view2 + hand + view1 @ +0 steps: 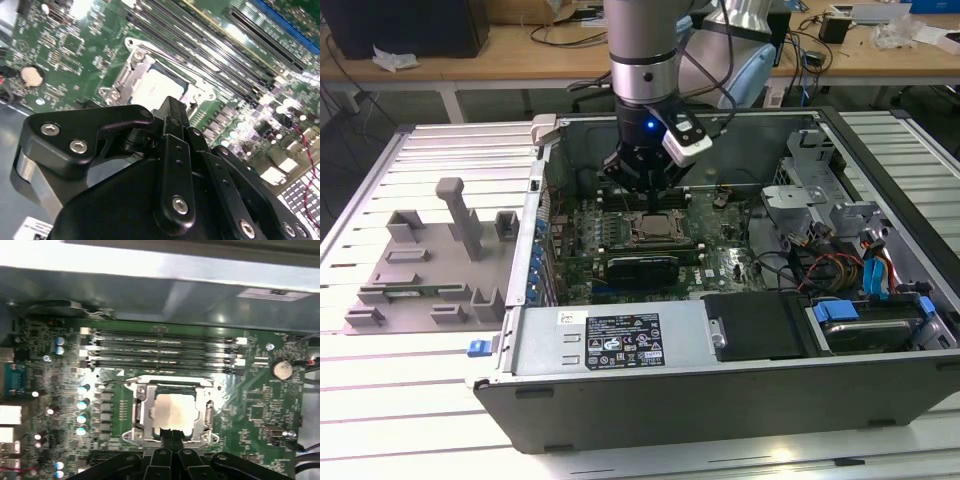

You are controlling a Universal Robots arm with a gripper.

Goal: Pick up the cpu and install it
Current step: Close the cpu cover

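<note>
The cpu (172, 410) is a pale silvery square lying flat inside the metal-framed socket (139, 410) on the green motherboard; in the second wrist view the cpu (150, 87) shows just past my fingertips. My gripper (172, 434) hangs close above the cpu's edge, its two black fingers pressed together with nothing between them. In the exterior view the gripper (650, 200) stands straight down inside the open computer case, right over the socket (655, 228).
Memory slots (160, 347) run beside the socket, and a coin battery (281, 369) sits further off. A long black card (640, 268) lies in front of the socket. A grey tray (420, 270) is on the exterior view's left; drive cage and cables (840, 260) are on its right.
</note>
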